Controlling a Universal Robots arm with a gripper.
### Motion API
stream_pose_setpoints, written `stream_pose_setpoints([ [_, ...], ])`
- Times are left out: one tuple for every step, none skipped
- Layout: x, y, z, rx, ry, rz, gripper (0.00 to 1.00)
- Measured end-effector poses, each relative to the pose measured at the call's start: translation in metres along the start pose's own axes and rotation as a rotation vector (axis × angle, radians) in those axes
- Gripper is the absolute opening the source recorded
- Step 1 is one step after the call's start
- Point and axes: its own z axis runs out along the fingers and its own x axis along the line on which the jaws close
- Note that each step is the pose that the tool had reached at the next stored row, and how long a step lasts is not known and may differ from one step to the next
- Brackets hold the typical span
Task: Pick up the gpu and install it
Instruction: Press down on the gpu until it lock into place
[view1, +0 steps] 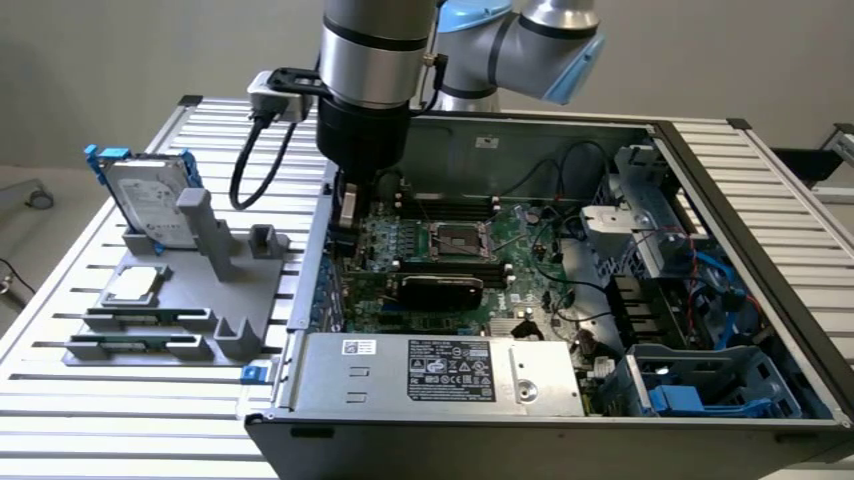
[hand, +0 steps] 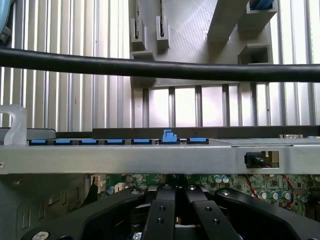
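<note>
Slatted metal tabletop (view1: 120, 400) carried the open computer case (view1: 747, 300) and, toward the exterior view's left, a grey fixture (view1: 200, 300) with a hard drive (view1: 140, 195) standing in it. My arm (view1: 367, 70) came straight down into the case beside its side wall. My fingers (hand: 175, 200) were drawn together, with nothing between them. A thin card edge, probably the gpu (view1: 350, 215), stood upright below my wrist, long axis vertical, above the motherboard (view1: 461, 250).
</note>
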Motion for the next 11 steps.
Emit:
stream_pose_setpoints([
  [0.0,-0.0001,0.0008,0.0002,0.0002,0.0,0.11],
  [0.0,-0.0002,0.0012,0.0005,0.0002,0.0,0.11],
  [0.0,-0.0002,0.0013,0.0006,0.0003,0.0,0.11],
  [0.0,-0.0002,0.0013,0.0007,0.0004,0.0,0.11],
  [0.0,-0.0003,0.0007,0.0006,0.0001,0.0,0.11],
  [0.0,-0.0003,-0.0002,0.0012,-0.0009,0.001,0.11],
  [0.0,-0.0003,-0.0017,0.0016,-0.0021,0.001,0.11],
  [0.0,-0.0003,-0.0046,0.0011,-0.0014,0.001,0.11],
  [0.001,-0.0007,-0.0083,0.0003,0.0005,0.001,0.11],
  [0.001,-0.0014,-0.0107,0.0007,0.0,0.0,0.11],
  [0.001,-0.0022,-0.0124,0.0006,0.0001,0.0,0.11],
])
